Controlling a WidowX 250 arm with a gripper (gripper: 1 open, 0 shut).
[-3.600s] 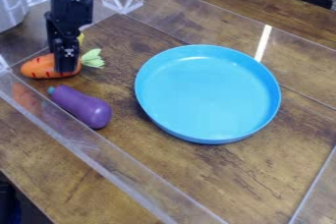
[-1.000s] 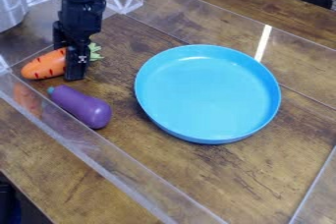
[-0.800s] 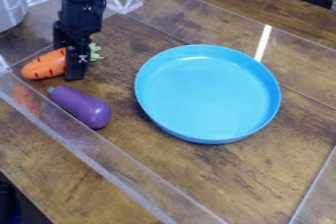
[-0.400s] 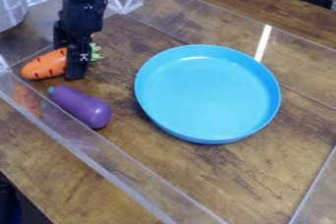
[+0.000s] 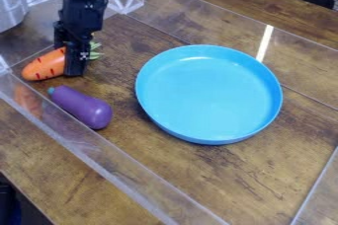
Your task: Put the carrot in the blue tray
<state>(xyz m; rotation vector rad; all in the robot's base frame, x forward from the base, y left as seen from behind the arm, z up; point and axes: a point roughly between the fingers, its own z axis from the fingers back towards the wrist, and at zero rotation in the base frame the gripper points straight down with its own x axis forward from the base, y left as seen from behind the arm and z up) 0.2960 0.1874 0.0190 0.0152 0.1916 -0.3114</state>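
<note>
Carrot [image 5: 45, 66] first: small, orange and tapered, it lies on the wooden tabletop [image 5: 158, 175], near the purple eggplant and well apart from the blue plate. Its green leafy top [image 5: 95, 51] pokes out on the side facing the plate. The black gripper [image 5: 75, 61] comes down over it from above, its fingers closed on the carrot near the leafy end, hiding part of the orange body. From where I'm looking, I can't make out how far down the sides the fingertips reach.

Just beside the carrot lies the purple eggplant [image 5: 82, 109], on its side and not touching the gripper. Further across the table sits the big round bright blue plate [image 5: 208, 93], flat, with a shallow raised rim and nothing on it. A clear see-through panel edge [image 5: 126, 175] runs diagonally in front of the eggplant.
</note>
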